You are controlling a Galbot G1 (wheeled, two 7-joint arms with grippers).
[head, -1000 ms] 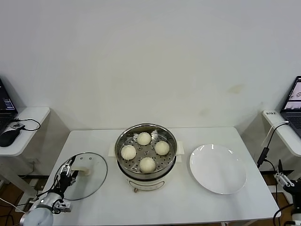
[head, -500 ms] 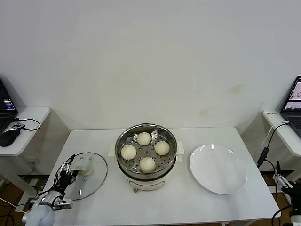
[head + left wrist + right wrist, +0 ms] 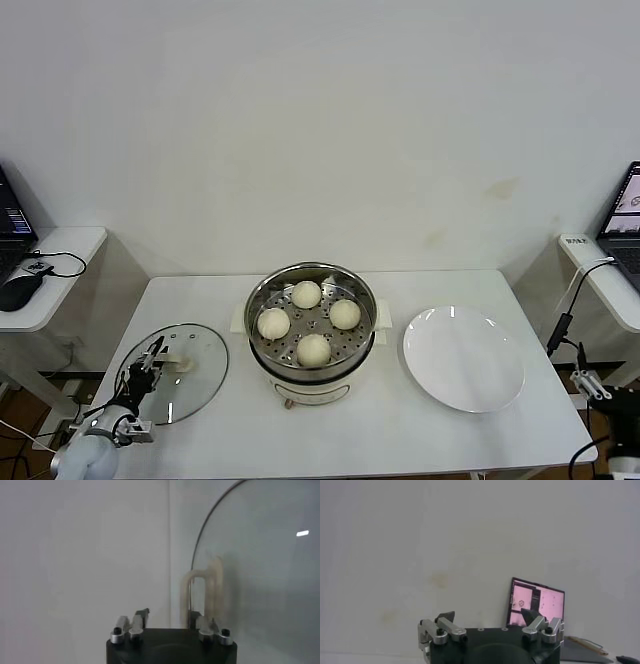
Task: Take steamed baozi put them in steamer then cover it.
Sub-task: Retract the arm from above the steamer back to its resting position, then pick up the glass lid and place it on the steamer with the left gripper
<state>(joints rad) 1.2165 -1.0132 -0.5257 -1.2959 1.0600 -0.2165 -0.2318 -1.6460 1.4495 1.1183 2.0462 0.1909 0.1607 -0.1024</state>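
Four cream-white baozi sit on the perforated tray inside the steel steamer at the table's middle. The glass cover lies flat on the table to the steamer's left, its cream handle up. My left gripper is open over the cover's left edge, close to the handle. In the left wrist view the gripper is open and empty, with the handle's bar between the fingers. My right gripper is raised beyond the table's right edge, open and empty.
A flat white plate lies right of the steamer. Side tables stand at both sides, with a mouse on the left one and a laptop on the right one. The laptop screen also shows in the right wrist view.
My left gripper has edged a little closer to the cover's handle. My right gripper has sunk slightly lower at the right edge. Baozi, steamer and cover have not moved.
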